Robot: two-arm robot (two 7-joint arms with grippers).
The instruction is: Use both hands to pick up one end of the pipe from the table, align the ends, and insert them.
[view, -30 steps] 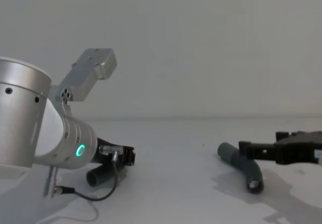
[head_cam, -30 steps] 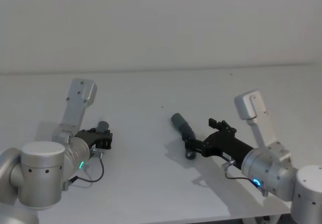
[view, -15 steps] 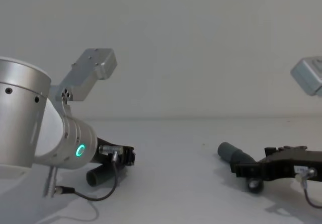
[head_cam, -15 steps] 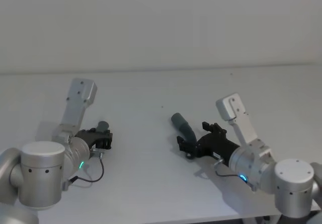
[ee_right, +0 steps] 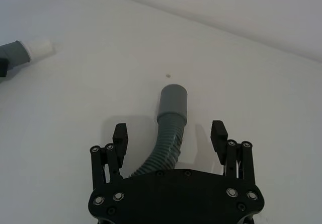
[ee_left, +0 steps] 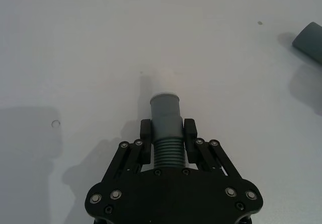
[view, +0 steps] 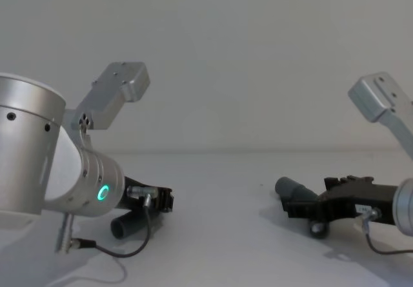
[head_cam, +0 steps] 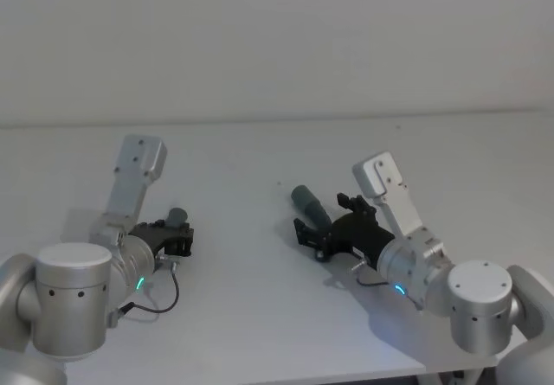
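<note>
Your left hose piece (ee_left: 166, 153) is clamped in the left gripper (head_cam: 182, 236). The fingers (ee_left: 145, 133) press on the ribs just behind the smooth cuff (ee_left: 165, 110), which sticks out past the fingertips. The pale whitish tip (ee_right: 39, 48) caps that end. In the head view this piece sits toward 9 o'clock from the middle of the table (head_cam: 260, 316), with its cuff aimed at about 1 o'clock. You cannot tell whether it touches the surface.

The right hose piece (ee_right: 166, 151) lies on the table at 3 o'clock from the first, well apart from it. Its grey cuff (ee_right: 174, 100) points to 11 o'clock in the head view. The right gripper (ee_right: 169, 133) is low over this piece with its jaws spread wide. One finger stands on each side of the ribbed stretch, and neither touches it.
</note>
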